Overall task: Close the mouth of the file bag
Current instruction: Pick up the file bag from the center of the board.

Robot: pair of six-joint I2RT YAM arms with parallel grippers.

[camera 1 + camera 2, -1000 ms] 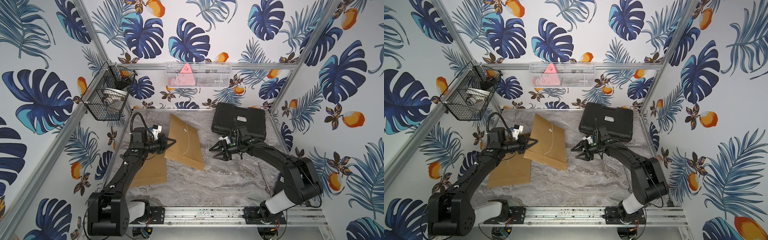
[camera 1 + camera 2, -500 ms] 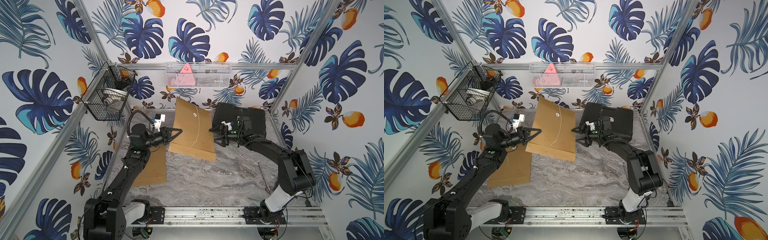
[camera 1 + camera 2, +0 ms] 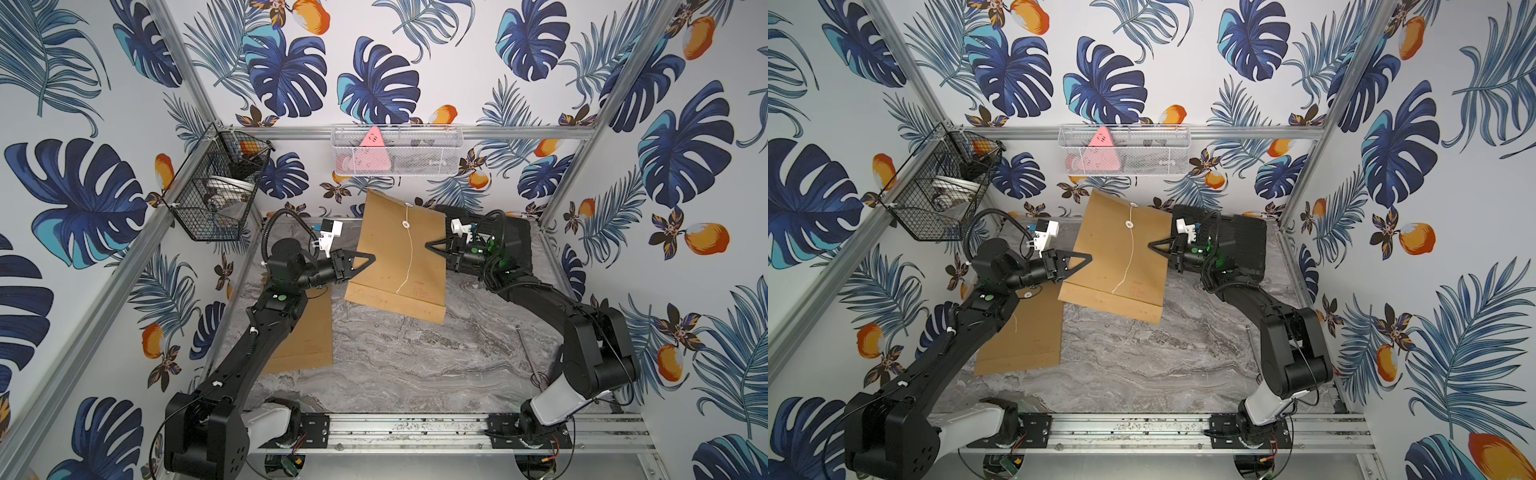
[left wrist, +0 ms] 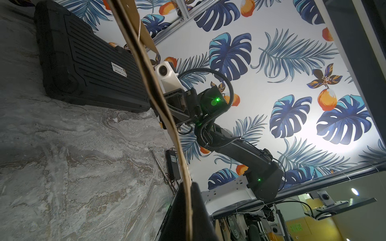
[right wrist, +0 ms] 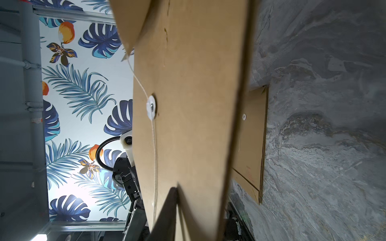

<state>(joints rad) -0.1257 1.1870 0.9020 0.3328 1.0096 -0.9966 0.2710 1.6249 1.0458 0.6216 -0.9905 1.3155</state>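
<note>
Marble tabletop [image 3: 395,365]: holding file bag [image 3: 386,232] aloft, tilted, pinching opposite side edges with left gripper [image 3: 373,257] and right gripper [image 3: 428,245], both clenched. Showing string [image 5: 154,150] and white disc [image 5: 151,107] in right wrist view; showing only bag's edge from left wrist.

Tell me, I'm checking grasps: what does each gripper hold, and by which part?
The brown paper file bag: left gripper pinches one side edge, right gripper the opposite edge.

file bag [image 3: 390,253] raised higher; right end effector [image 3: 429,245] now clamping edge
</note>
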